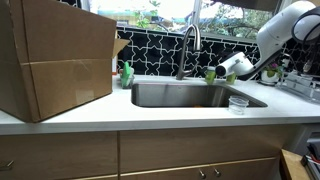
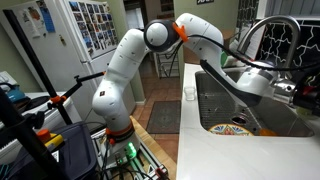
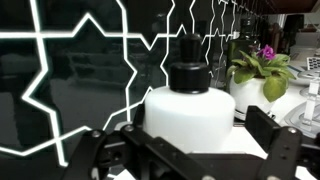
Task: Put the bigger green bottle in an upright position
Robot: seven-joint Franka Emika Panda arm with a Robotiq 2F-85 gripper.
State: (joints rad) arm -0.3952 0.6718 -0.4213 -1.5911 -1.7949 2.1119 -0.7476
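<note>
In an exterior view a small lime-green bottle (image 1: pixel 211 73) stands behind the sink's right rim, beside the faucet (image 1: pixel 186 50). Whether it is the bigger green bottle I cannot tell from here. My gripper (image 1: pixel 233 72) is just right of it, low over the counter, and also shows in an exterior view (image 2: pixel 287 88). In the wrist view the open fingers (image 3: pixel 190 150) straddle an upright, pale, washed-out bottle with a black cap (image 3: pixel 190 110), with a gap on the right side. A brighter green soap bottle (image 1: pixel 127 73) stands left of the sink.
A large cardboard box (image 1: pixel 55 60) fills the counter's left. The steel sink (image 1: pixel 190 96) is in the middle. A clear cup (image 1: pixel 238 103) stands on the front counter at the right. A potted plant with a pink flower (image 3: pixel 262 70) is beyond the gripper.
</note>
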